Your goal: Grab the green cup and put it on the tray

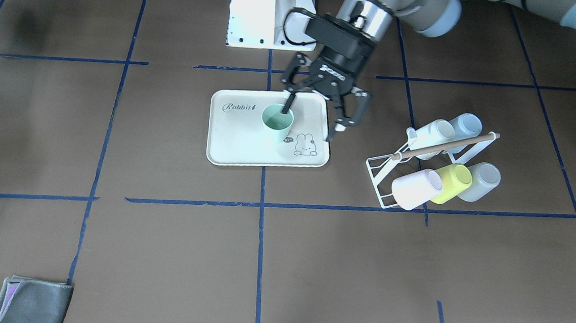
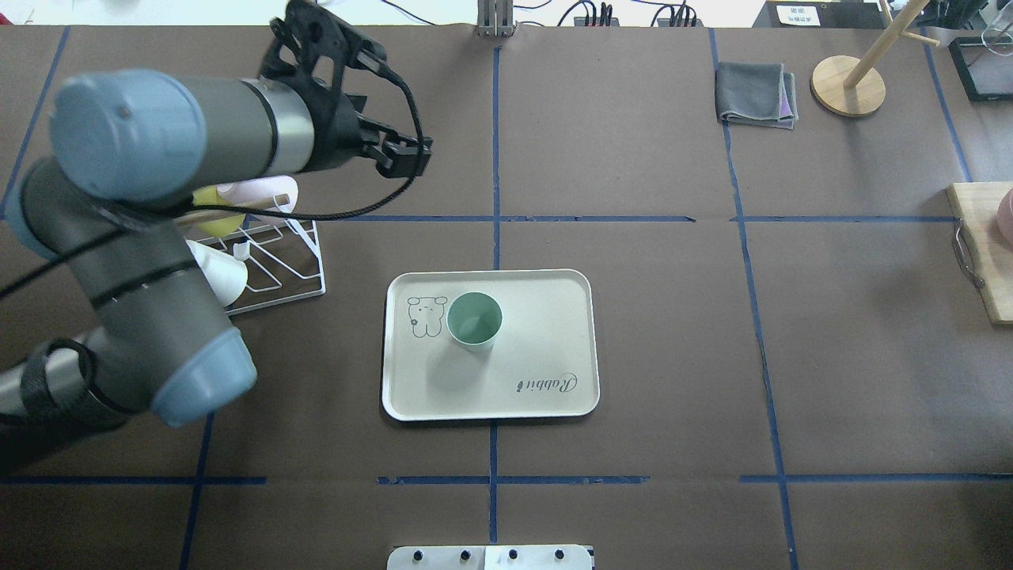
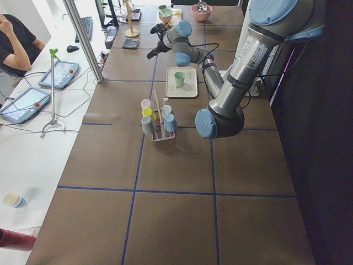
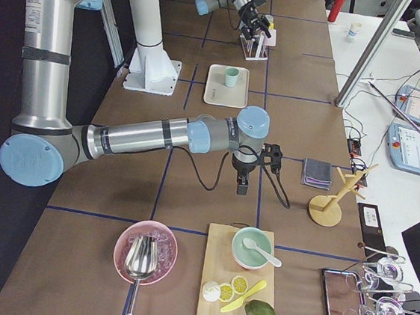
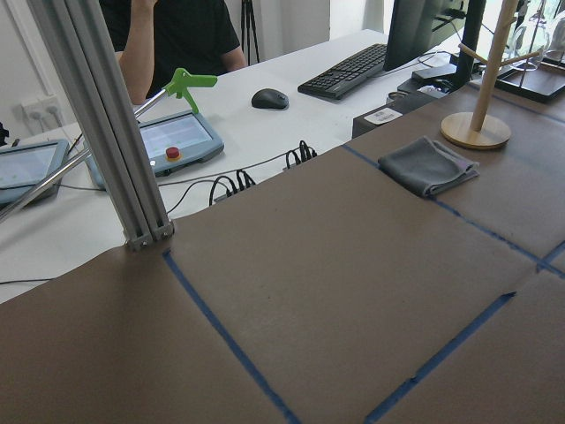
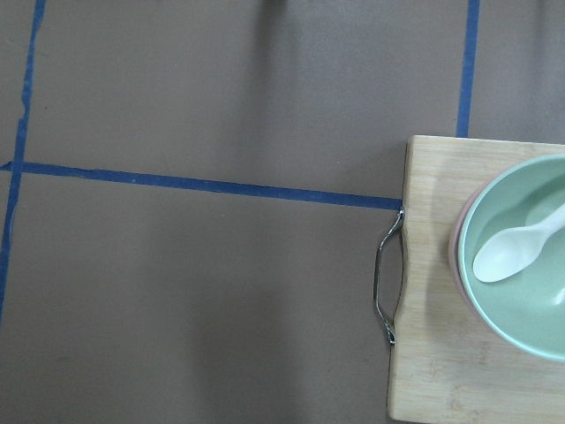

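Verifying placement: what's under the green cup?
The green cup stands upright on the tray, beside its rabbit drawing. The tray patch under its base is covered.

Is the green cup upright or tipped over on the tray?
Upright: the green cup stands on the tray, mouth facing up, its inside visible from overhead.

This is a robotics lab. Blue tape (image 1: 260, 256) grids the surface (image 1: 160, 254). A teach pendant (image 5: 177, 141), keyboard (image 5: 349, 71) and operator (image 5: 177, 35) sit alongside.
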